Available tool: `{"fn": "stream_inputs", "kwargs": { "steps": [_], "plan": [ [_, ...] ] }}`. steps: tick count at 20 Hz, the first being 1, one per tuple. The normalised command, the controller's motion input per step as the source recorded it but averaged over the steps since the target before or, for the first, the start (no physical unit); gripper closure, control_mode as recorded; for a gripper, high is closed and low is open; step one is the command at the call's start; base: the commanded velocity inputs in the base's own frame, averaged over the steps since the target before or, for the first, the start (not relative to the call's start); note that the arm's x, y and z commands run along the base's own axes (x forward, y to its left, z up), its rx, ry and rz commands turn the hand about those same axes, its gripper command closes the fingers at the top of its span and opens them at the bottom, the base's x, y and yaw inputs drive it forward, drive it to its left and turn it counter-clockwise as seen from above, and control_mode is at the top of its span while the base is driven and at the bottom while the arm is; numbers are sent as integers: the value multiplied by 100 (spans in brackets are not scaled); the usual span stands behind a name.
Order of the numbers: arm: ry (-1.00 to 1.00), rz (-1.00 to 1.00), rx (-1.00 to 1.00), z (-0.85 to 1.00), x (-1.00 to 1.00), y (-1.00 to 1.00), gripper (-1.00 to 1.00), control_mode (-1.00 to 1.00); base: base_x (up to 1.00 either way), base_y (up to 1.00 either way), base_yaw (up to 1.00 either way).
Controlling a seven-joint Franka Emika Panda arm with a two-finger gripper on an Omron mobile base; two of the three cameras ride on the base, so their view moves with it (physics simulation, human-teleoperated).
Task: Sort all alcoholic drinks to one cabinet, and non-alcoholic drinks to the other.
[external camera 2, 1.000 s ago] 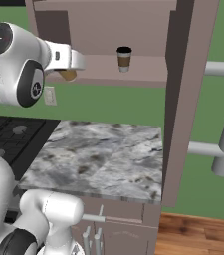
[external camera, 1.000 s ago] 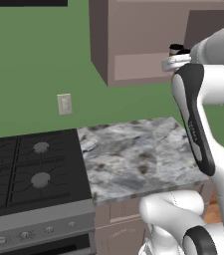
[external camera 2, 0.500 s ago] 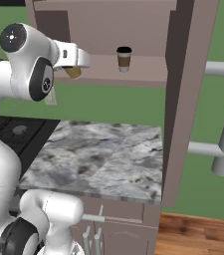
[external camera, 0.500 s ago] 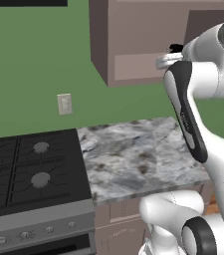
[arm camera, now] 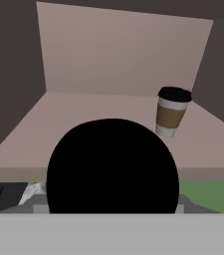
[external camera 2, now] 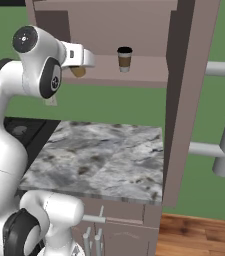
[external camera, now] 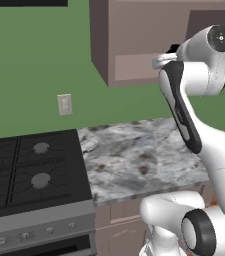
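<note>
One cup [external camera 2: 124, 59] is standing upright on your cabinet [external camera 2: 134, 75] shelf; your gripper [external camera 2: 79, 70] is gripping another cup [arm camera: 112, 167], fingers spread wide.

A black-lidded cup [arm camera: 112, 167] is blocking the shelf's [arm camera: 83, 119] front edge, its own bottom lying out of frame.

Black stove [external camera: 29, 172] left of marble surface [external camera: 139, 160]; wall outlet [external camera: 64, 104] above; wood floor [external camera 2: 194, 235], maybe drawers [external camera 2: 116, 227] below.
</note>
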Motion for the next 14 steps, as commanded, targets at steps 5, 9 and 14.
{"fn": "stream_inputs", "kwargs": {
  "steps": [5, 9, 14],
  "plan": [
    [0, 0, 0, -5, 30, -2, 100, -100, 0, 0, 0],
    [2, 0, 0, -5, 29, -3, 100, -100, 0, 0, 0],
    [4, 0, 0, -6, 28, -2, 100, -100, 0, 0, 0]
  ]
}}
